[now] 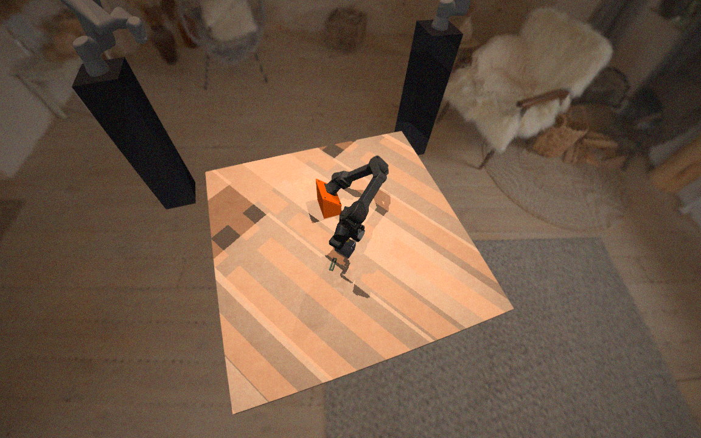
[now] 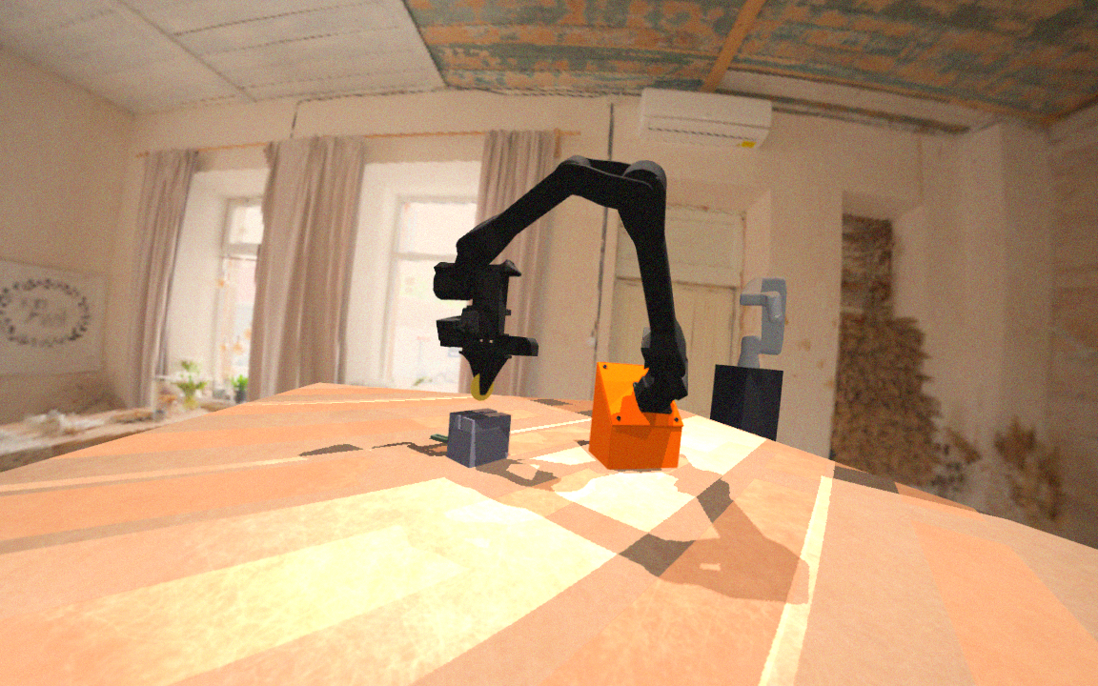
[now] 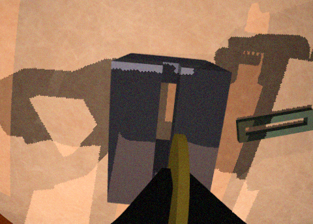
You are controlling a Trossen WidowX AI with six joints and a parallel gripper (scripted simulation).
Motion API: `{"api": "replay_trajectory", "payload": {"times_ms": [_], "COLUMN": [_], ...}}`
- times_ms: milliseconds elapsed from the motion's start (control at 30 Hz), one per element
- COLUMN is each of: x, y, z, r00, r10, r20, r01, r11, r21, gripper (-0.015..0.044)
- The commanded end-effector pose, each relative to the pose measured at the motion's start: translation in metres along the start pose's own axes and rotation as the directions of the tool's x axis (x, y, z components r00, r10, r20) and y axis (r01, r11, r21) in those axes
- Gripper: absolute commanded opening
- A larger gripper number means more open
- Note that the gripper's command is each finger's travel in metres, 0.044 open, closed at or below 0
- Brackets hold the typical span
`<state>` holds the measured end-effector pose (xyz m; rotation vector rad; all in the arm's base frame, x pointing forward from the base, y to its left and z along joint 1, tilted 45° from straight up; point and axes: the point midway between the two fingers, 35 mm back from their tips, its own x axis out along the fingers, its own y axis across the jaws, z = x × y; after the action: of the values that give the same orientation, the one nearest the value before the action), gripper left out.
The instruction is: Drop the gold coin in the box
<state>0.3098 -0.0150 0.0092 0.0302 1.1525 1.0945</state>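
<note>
— While the coin [image 3: 178, 194] sits pinched edge-on in the gripper [image 3: 176, 211], which step would you say is in hand?

— Lining up over the box [image 3: 167, 129], I think. The gripper is clamped on the coin, and the pickup is done: the green holder [image 3: 275, 124] lies off to the gripper's right on the table [image 3: 78, 15], with nothing standing in it.

— Where is the box from the gripper?

— Directly below and a little ahead. In the wrist view the slot [image 3: 167, 109] runs straight away from the fingers, and the coin's edge points along nearly the same line, sitting just to the right of it. From the side, the coin [image 2: 479, 390] hangs above the box [image 2: 478, 436], clearly apart from the lid.

— So what does the next move call for?

— A small nudge to the left so the edge sits right over the slot, keeping the coin's plane parallel to it. Then a straight descent until the lower rim enters, and only then should the fingers part. The slot is barely wider than the coin, so any twist would probably catch it on the lid.
</note>
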Motion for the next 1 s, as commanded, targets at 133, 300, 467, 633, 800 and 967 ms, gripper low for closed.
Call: {"api": "replay_trajectory", "payload": {"times_ms": [133,300,467,633,800,967], "x": [0.0007,0.0000,0.0004,0.0004,0.0033,0.0061], "y": [0.0034,0.0038,0.0029,0.0029,0.0033,0.0047], "z": [0.0006,0.0023,0.0006,0.0006,0.0008,0.0017], "r00": [1.000,1.000,1.000,1.000,1.000,1.000], "r10": [0.001,0.001,0.001,0.001,0.001,0.001], "r20": [0.000,0.000,-0.002,-0.002,-0.002,-0.002], "r01": [-0.001,-0.001,-0.001,-0.001,-0.001,-0.001], "r11": [1.000,1.000,1.000,1.000,1.000,1.000], "r21": [0.002,0.003,-0.001,-0.001,0.001,0.006], "gripper": [0.0000,0.0000,0.0000,0.0000,0.0000,0.0000]}}
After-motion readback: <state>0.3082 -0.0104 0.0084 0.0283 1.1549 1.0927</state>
